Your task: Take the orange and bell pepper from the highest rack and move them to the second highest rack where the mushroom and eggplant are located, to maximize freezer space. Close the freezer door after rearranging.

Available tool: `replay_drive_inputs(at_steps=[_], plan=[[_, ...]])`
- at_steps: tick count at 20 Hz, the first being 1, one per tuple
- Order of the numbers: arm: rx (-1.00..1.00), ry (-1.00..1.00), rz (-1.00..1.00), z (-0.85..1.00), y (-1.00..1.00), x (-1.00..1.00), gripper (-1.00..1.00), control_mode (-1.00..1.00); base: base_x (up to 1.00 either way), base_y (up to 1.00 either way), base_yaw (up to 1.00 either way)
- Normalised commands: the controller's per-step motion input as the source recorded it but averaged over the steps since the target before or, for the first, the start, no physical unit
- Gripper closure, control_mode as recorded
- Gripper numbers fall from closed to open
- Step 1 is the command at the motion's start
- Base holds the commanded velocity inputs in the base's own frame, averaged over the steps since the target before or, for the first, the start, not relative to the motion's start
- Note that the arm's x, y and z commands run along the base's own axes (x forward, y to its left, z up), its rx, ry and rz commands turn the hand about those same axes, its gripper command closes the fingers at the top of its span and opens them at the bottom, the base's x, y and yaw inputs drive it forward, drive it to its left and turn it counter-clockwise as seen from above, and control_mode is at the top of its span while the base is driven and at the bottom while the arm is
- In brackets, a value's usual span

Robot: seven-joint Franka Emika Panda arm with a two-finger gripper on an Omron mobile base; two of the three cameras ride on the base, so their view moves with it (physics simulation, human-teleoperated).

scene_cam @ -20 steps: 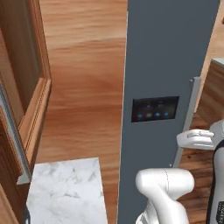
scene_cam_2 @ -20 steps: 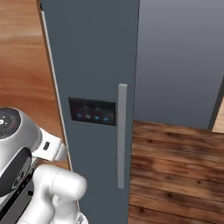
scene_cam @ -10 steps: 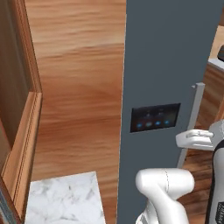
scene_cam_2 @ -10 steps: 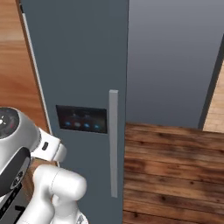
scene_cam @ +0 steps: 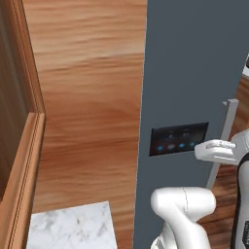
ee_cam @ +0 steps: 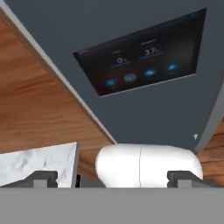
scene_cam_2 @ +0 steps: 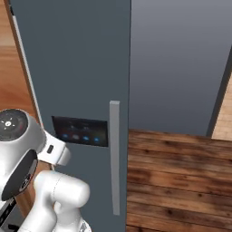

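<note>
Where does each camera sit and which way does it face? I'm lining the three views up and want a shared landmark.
Left base view: behind the arm's left, facing the closed freezer door and wood panel; white arm lower right.
Right base view: behind its right, facing the door handle; arm lower left.
Hand view: on the hand, looking along the gripper at the door.
Shared: the control panel appears in all three.

The tall dark grey freezer door (scene_cam_2: 77,68) stands shut, hiding every rack and whatever sits inside. Its top and bottom run past the picture edges. The readings on the small black control panel (ee_cam: 140,61) are too small to read in the base views but legible in the hand view. The white marbled tabletop (scene_cam: 73,228) is cut off at the bottom edge.
</note>
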Motion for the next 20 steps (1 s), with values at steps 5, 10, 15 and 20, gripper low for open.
replay_drive_inputs(at_steps=[5,10,15,20], plan=[[0.34,-0.10,-0.03,0.05,-0.04,0.38,-1.00,-1.00,0.00,0.00,0.00],[0.37,-0.04,-0.27,0.01,0.00,0.64,-1.00,-1.00,0.00,0.00,0.00],[0.17,0.00,-0.52,0.00,0.08,0.89,-1.00,-1.00,0.00,0.00,0.00],[0.12,0.00,-0.41,0.00,0.09,0.81,-1.00,-1.00,0.00,0.00,0.00]])
